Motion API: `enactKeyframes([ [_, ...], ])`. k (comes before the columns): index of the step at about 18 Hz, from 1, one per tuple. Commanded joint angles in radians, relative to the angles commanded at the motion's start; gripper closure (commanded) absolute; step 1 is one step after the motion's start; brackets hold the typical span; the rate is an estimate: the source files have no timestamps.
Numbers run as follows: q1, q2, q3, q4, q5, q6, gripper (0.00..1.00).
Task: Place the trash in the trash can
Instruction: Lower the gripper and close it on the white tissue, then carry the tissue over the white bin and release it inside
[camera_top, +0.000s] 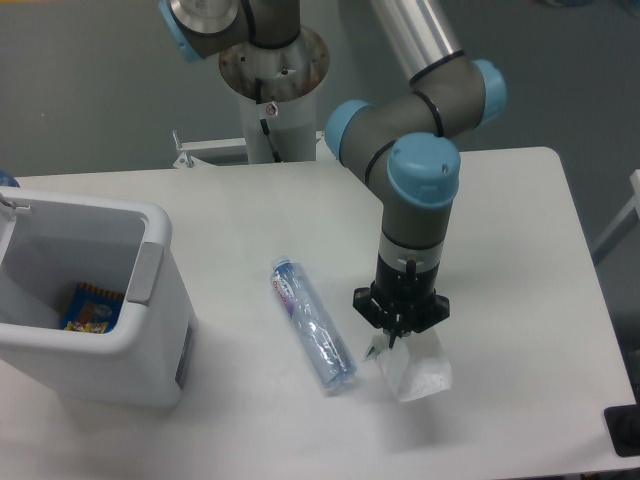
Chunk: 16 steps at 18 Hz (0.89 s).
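Note:
The crushed clear bottle (313, 326) with a blue-and-red label lies flat on the white table, slanting from upper left to lower right. Just right of it my gripper (398, 336) points down at a slight tilt, shut on the top of the crumpled white-translucent wrapper (413, 369), which hangs below the fingers near the table. The white trash can (150, 262) with a grey tab stands at the left edge, well apart from both pieces of trash.
A blue-and-yellow packet (88, 308) lies inside the can. The robot's base column (274, 80) rises behind the table's far edge. The table's front edge runs close below the wrapper. A dark object (624, 430) sits at the lower right corner.

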Motion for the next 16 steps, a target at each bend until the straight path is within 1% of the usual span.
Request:
enactKeyframes([
  [3, -0.029, 0.045, 0.000, 0.000, -0.008, -0.038, 1.00],
  [5, -0.051, 0.072, 0.012, 0.000, -0.009, -0.061, 1.00],
  [9, -0.072, 0.147, 0.023, 0.000, -0.058, -0.104, 1.00],
  [13, -0.129, 0.209, 0.028, 0.000, -0.063, -0.135, 1.00],
  [16, -0.175, 0.242, 0.035, 0.000, -0.061, -0.161, 1.00],
])
